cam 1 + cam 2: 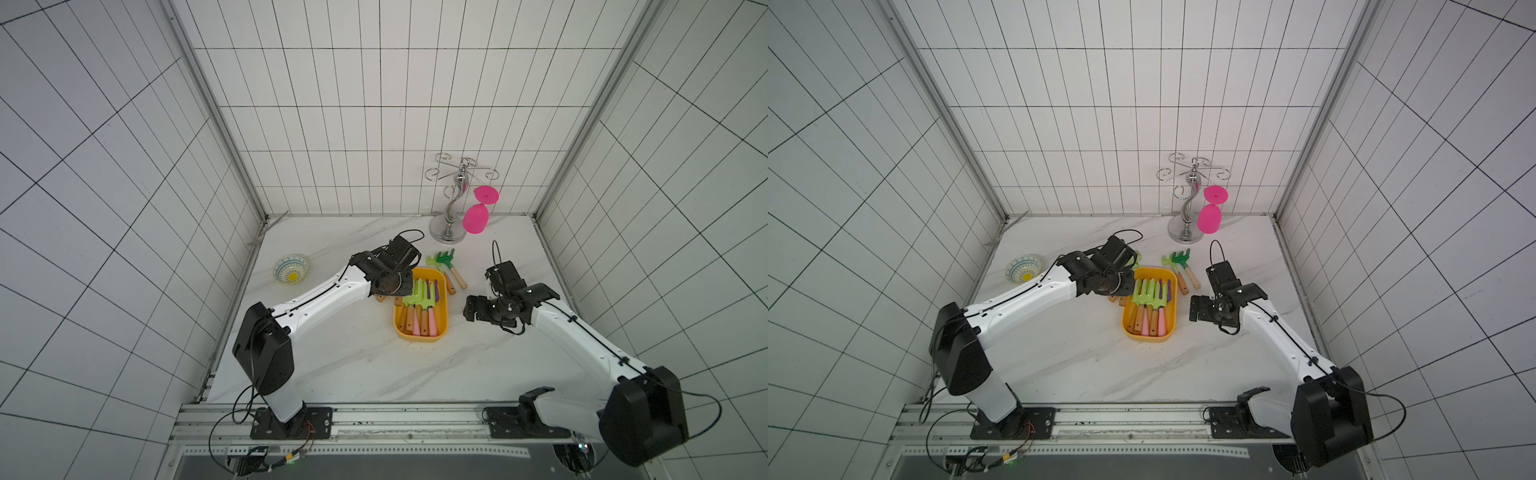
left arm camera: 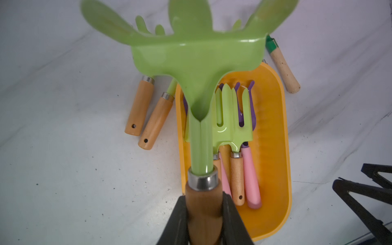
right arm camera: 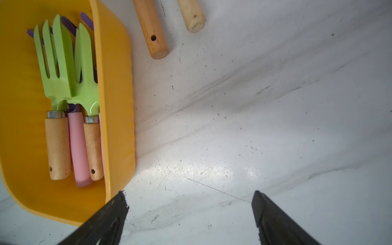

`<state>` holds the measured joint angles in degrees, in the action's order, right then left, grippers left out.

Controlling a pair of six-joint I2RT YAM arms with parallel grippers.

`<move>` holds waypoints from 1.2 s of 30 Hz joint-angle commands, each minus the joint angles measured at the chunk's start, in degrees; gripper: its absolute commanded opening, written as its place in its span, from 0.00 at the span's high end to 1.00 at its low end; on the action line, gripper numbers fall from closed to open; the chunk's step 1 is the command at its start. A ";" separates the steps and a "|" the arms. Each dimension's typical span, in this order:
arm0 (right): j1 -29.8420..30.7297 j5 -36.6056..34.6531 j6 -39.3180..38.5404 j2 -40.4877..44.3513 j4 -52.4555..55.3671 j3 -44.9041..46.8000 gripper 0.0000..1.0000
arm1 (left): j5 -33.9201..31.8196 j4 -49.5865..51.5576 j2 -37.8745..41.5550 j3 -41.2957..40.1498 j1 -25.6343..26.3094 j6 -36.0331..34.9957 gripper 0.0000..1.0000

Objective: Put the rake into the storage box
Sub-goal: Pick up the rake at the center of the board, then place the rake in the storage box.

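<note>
Light-green rake with wooden handle (image 2: 197, 63): hanging above the far-left rim of the shallow yellow-orange plastic storage box (image 2: 273, 131).
Left fingers (image 2: 233, 218): clamping its handle, head leading for lowering.
Right fingers (image 3: 106, 220): standing apart, idling right of the box.

A robot test cell in a lab: grid-printed wall panels (image 1: 374, 104) between aluminium posts (image 1: 216, 108) box in a marble-look worktop (image 1: 353, 365). The left arm (image 1: 324, 297) and right arm (image 1: 582, 336) are bolted to a metal rail (image 1: 415, 424) (cables trailing). Staged props: a storage box (image 1: 419, 336) of toy tools, a patterned bowl (image 1: 291, 270) and a chrome glass rack (image 1: 448, 233).
</note>
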<state>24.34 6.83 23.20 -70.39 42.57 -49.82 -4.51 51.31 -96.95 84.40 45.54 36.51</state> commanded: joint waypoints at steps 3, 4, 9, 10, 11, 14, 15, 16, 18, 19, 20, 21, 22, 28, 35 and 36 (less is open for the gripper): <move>-0.35 1.74 1.06 1.71 -0.37 0.84 0.06 | 0.98 -2.36 -3.62 2.35 3.23 3.77 0.92; -0.34 1.79 1.12 2.07 -0.35 1.02 0.06 | 0.62 -2.28 -4.57 2.78 3.81 4.02 0.92; -0.34 2.05 1.23 3.55 -0.32 2.03 0.06 | 0.32 -2.58 -8.13 3.40 4.38 6.28 0.93; -0.34 2.07 1.16 3.66 -0.31 2.14 0.06 | 0.33 -2.86 -8.71 3.45 4.38 6.42 0.93; -0.34 2.26 1.06 3.68 -0.31 2.23 0.06 | 0.21 -3.13 -9.38 3.64 4.43 6.59 0.93; -0.34 2.57 0.66 3.86 -0.29 2.43 0.06 | -0.40 -3.34 -11.92 4.73 4.47 6.56 0.93; -0.39 2.57 0.49 3.94 -0.34 2.36 0.06 | -0.57 -3.33 -12.81 5.03 4.47 6.55 0.93; -0.34 2.66 0.36 4.00 -0.32 2.36 0.06 | -0.66 -3.43 -13.52 5.16 4.50 6.55 0.93; -0.34 2.87 0.22 4.20 -0.32 2.45 0.06 | -0.80 -3.93 -14.93 4.98 4.58 6.72 0.93; -0.34 2.92 0.18 4.27 -0.31 2.53 0.06 | -0.76 -4.17 -15.47 4.90 4.62 6.73 0.93; -0.34 2.99 0.09 4.36 -0.36 2.61 0.06 | -0.82 -4.65 -15.92 4.66 4.70 6.64 0.93; -0.34 3.01 0.10 4.45 -0.31 2.79 0.06 | -1.23 -4.76 -16.37 4.44 4.73 6.64 0.93; -0.39 3.07 0.17 4.47 -0.29 2.96 0.06 | -1.43 -4.88 -16.85 4.37 4.73 6.56 0.93; -0.34 3.73 0.35 4.31 -1.57 3.88 0.06 | -3.20 -3.18 -19.11 4.63 4.76 6.73 0.89; -0.34 3.87 0.18 4.14 -1.80 4.17 0.06 | -6.71 0.58 -15.04 5.95 4.82 5.90 0.49; -0.34 3.75 0.14 3.97 -1.85 4.12 0.06 | -7.12 0.91 -13.77 5.95 4.82 5.70 0.46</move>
<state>24.34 10.26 23.79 -66.74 41.04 -47.44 -8.75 50.85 -114.17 88.88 50.15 42.46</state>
